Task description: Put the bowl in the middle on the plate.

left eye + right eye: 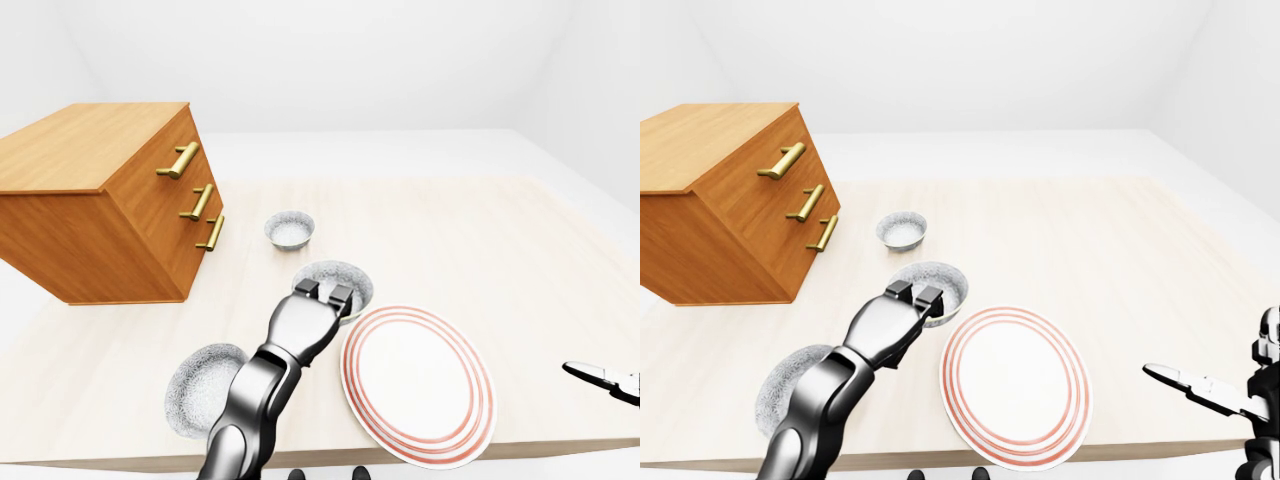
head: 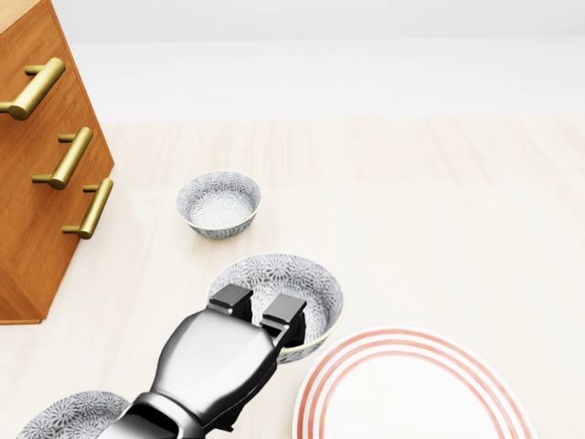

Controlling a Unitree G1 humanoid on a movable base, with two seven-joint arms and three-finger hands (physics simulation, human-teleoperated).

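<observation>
Three patterned grey bowls lie in a slanted row on the pale wooden table (image 1: 480,230). The middle bowl (image 2: 306,285) sits just above and to the left of the red-ringed white plate (image 1: 418,385). My left hand (image 2: 259,308) reaches in from the bottom of the head view. Two dark fingertips (image 2: 285,311) hook over the near rim into this bowl, while the thumb is hidden under the hand. My right hand (image 1: 1200,388) hovers over the table's near right part, fingers stretched out and holding nothing.
A small bowl (image 2: 218,203) lies further up the table. A wider bowl (image 1: 200,388) sits at the lower left beside my forearm. A wooden chest of drawers (image 1: 100,200) with brass handles stands on the table's left side.
</observation>
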